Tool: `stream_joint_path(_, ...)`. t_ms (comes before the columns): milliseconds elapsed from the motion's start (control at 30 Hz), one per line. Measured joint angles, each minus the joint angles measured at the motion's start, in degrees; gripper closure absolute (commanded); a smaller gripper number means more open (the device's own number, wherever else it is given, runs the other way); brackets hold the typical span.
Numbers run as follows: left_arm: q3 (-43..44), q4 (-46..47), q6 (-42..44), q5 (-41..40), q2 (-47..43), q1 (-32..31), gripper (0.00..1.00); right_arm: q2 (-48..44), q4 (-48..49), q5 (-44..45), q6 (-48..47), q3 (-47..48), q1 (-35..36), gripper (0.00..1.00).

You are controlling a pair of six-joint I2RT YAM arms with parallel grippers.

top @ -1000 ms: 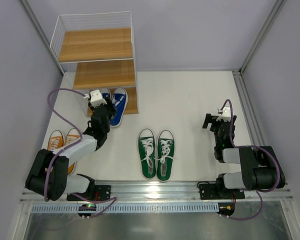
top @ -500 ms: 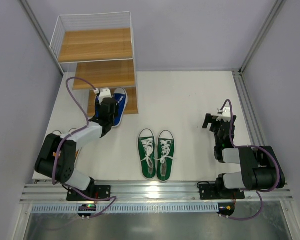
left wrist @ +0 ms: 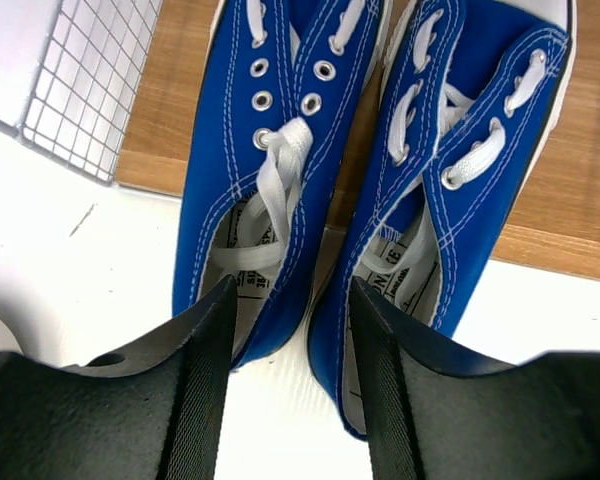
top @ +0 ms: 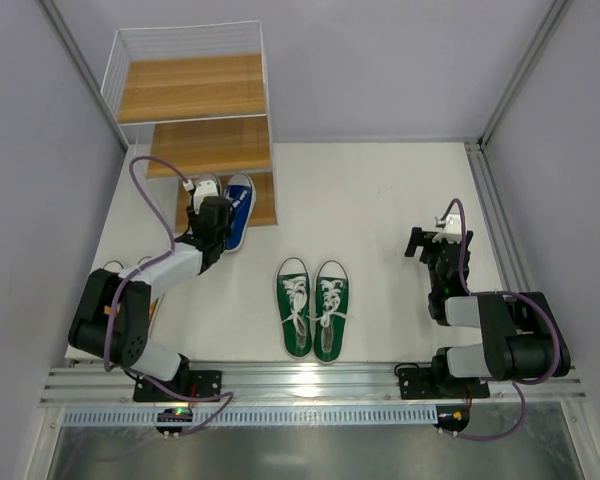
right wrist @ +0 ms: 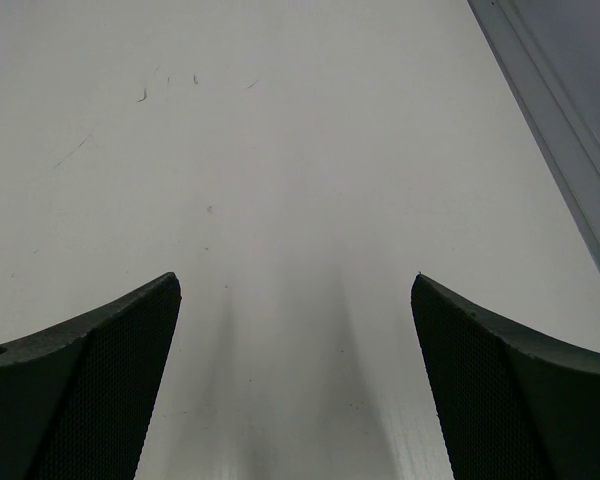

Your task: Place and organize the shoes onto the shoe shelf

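Observation:
The blue shoes (left wrist: 380,170) lie side by side, toes on the shoe shelf's bottom board (left wrist: 540,200), heels on the white floor. My left gripper (left wrist: 290,290) is open at their heels, one finger over each shoe's opening, the two inner walls between the jaws. In the top view it (top: 212,208) covers the left blue shoe; the right one (top: 240,205) shows. The green shoes (top: 313,305) stand paired mid-floor. The orange shoes (top: 110,270) are mostly hidden under my left arm. My right gripper (top: 432,243) is open and empty over bare floor (right wrist: 295,280).
The shoe shelf (top: 195,100) stands at the back left with its top and middle boards bare; its white wire side (left wrist: 90,90) is just left of the blue shoes. Grey walls close in both sides, and a metal rail (top: 500,220) runs along the right.
My left gripper has swung right and forward from beside the blue shoes to over their heels. The shoes have barely shifted. The right arm has not moved.

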Motion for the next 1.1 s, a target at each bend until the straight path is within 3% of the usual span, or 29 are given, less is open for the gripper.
stream_joint_path(133, -0.7, 0.3, 0.0, -0.1, -1.2, 0.2, 0.49, 0.0, 0.0, 0.0, 0.0, 0.0, 0.0, 0.03)
stream_joint_path(533, 8.7, -9.1, 0.0, 1.6, 6.8, 0.8, 0.63, 0.0, 0.0, 0.0, 0.0, 0.0, 0.0, 0.03)
stream_joint_path(600, 9.0, -9.8, -0.2, 2.1, 6.8, 1.3, 0.75, 0.0, 0.0, 0.0, 0.0, 0.0, 0.0, 0.03)
stream_joint_path(633, 9.1, -9.9, -0.3, 2.5, 6.8, 1.6, 0.88, 0.0, 0.0, 0.0, 0.0, 0.0, 0.0, 0.03)
stream_joint_path(700, 9.3, -10.0, -0.4, 3.6, 6.8, 1.9, 1.0, 0.0, 0.0, 0.0, 0.0, 0.0, 0.0, 0.03)
stream_joint_path(933, 8.6, -8.9, -0.3, 5.2, 6.5, 1.9, 1.0, 0.0, 0.0, 0.0, 0.0, 0.0, 0.0, 0.03)
stream_joint_path(1100, 3.7, -2.5, 0.1, 6.3, 4.0, 2.1, 1.0, 0.0, 0.0, 0.0, 0.0, 0.0, 0.0, 0.03)
